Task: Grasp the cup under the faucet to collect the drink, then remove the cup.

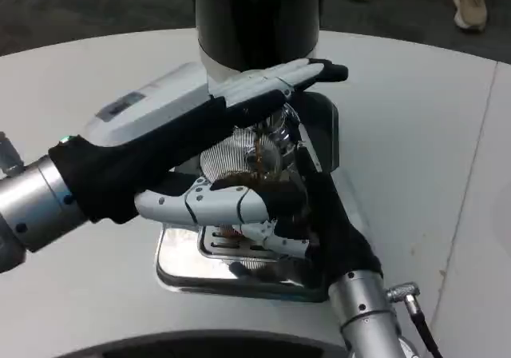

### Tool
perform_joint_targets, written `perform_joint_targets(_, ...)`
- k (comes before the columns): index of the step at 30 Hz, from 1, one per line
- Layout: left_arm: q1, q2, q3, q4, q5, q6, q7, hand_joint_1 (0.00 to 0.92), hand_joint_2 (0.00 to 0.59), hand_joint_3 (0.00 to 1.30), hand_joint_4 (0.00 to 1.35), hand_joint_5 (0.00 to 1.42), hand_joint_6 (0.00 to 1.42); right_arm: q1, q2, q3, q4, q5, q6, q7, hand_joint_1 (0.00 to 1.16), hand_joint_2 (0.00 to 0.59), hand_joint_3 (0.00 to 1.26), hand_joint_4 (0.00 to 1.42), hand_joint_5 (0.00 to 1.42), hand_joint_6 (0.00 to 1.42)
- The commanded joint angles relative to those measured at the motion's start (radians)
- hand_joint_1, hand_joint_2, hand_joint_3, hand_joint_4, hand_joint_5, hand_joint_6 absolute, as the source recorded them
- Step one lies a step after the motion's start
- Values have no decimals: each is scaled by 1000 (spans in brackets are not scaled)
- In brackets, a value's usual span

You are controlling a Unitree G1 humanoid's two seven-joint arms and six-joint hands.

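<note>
A clear cup (257, 184) with brown drink in it is held up above the steel drip tray (177, 264), under the chrome faucet (275, 130) of the black dispenser (257, 14). A thin brown stream runs from the faucet into the cup. My right hand (263, 210) grips the cup from the near side, my white left thumb across the cup's front. My left hand (255, 90) reaches in from the left with its fingers stretched out flat over the faucet's top, pressing on it. The cup's lower part is hidden behind my left thumb.
The dispenser stands at the far middle of the round white table (415, 134). A table seam runs down the right side. Shoes of people (471, 2) show on the dark floor beyond the far edge.
</note>
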Motion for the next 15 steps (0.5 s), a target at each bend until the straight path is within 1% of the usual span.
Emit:
perform_joint_targets(1,29,20,-12,-14,8,12,-20,0,176,78,0,61,72,0,15,22,31,7,-18,6,615,215,0,0,0,146)
perform_joint_targets(9,32,18,-5,-14,10,17,-4,0,179,83,0,72,75,-3,14,29,40,6,-21,11,614,225,0,0,2,162)
perform_joint_targets(15,36,10,0,-13,0,21,11,0,180,83,0,75,77,27,-7,48,5,-5,-16,23,615,227,0,0,3,163)
